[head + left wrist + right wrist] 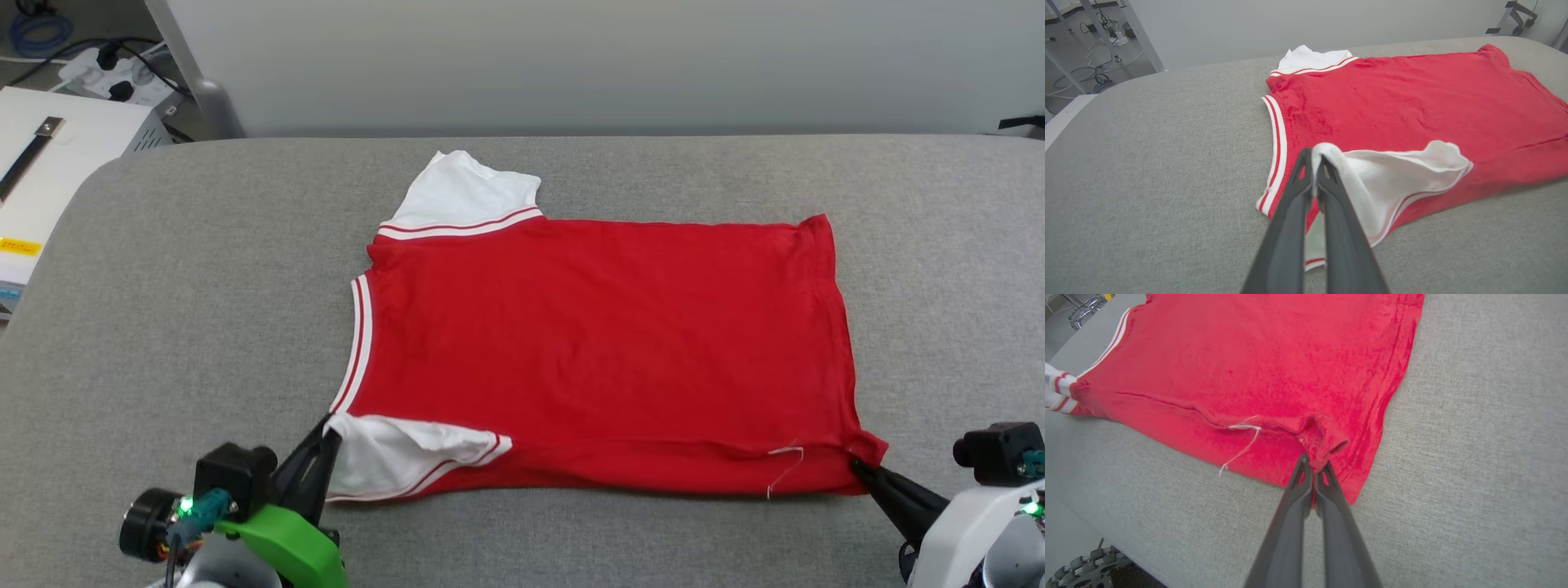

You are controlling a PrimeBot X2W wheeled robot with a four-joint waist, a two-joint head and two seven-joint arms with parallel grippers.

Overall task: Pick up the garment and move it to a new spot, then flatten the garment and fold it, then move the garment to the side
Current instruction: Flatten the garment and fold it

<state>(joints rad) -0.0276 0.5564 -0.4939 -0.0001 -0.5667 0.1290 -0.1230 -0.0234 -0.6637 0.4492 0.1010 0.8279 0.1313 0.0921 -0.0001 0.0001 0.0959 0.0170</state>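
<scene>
Garment (pixel 604 343) lies spread on the grey woven counter (pixel 204 286), soft red cloth, roughly rectangular. The left claw (pixel 331 434) pinches its crumpled white sleeve (pixel 400 457). A loose white thread (pixel 785 467) curls near the hem, and the right claw (pixel 856 465) clamps the puckered hem corner.

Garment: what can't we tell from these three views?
1. Underside of the garment: all views, hidden by its own cloth lying on the grey surface.
2. Layers pinched at the hem corner: right wrist view, bunched cloth hides the count between the right gripper jaws.
3. Tip of the near sleeve: left wrist view, covered by the left gripper jaws.
4. Yellow label on the white box: head view, too small to read, cut by the left edge.
</scene>
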